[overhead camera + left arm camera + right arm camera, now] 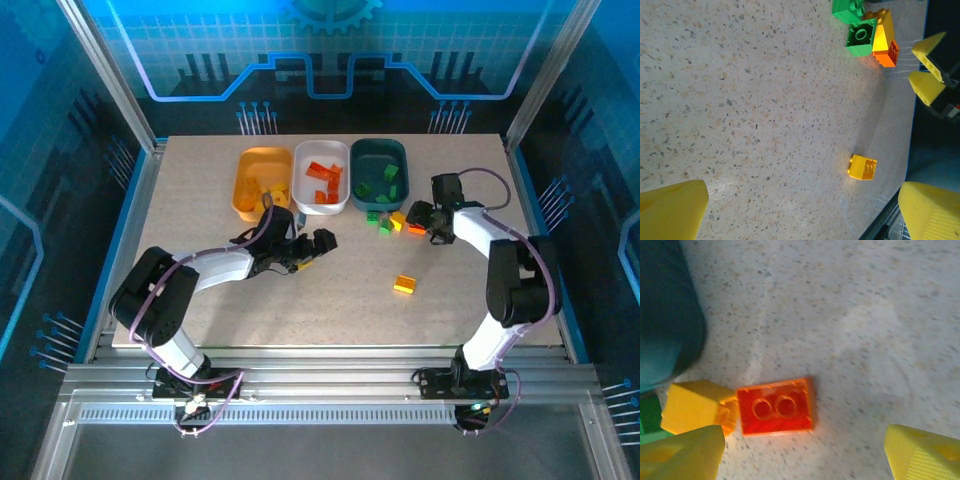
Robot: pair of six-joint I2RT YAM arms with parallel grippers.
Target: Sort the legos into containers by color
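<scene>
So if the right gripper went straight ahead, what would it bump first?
Probably the orange-red brick, lying flat on the table just ahead of the open right gripper, though depth is hard to judge.

The left arm and right arm are built alike: rounded white link shells set between bulky black joint housings. Each rises from a black base plate just off the near edge of the worktop. A thin purple-grey cable loops along the outside of each arm. The left gripper and right gripper have black bodies. Their fingers are bright yellow wedges, and one inner face shows fine ribbing.
</scene>
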